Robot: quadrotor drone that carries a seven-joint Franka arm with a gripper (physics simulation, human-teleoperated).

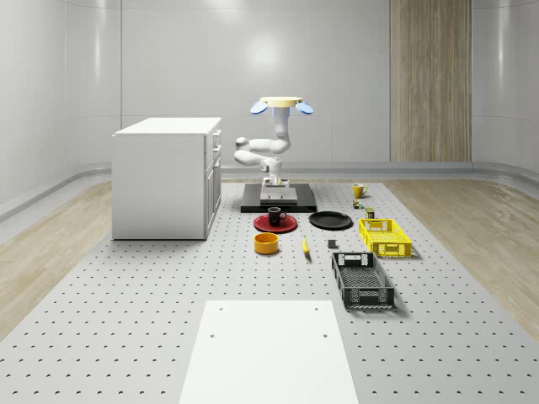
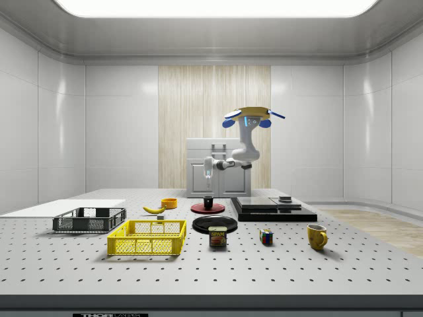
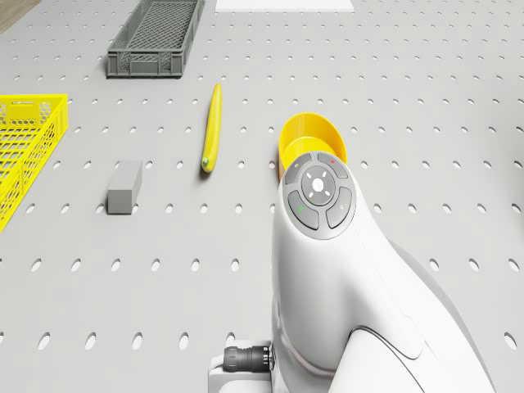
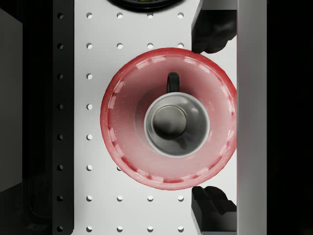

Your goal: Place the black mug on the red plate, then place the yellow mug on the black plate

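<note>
On the red plate [image 4: 122, 147] sat the black mug [image 4: 177, 124], gripper [image 4: 213, 117] hanging wide open above it, drone [image 1: 282, 103] hovering overhead.

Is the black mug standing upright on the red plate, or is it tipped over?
Upright. The wrist view looks straight down into the black mug, centred on the red plate; the side view shows it standing.

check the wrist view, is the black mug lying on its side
No, the black mug stands upright on the red plate, its open mouth facing the camera.
</note>
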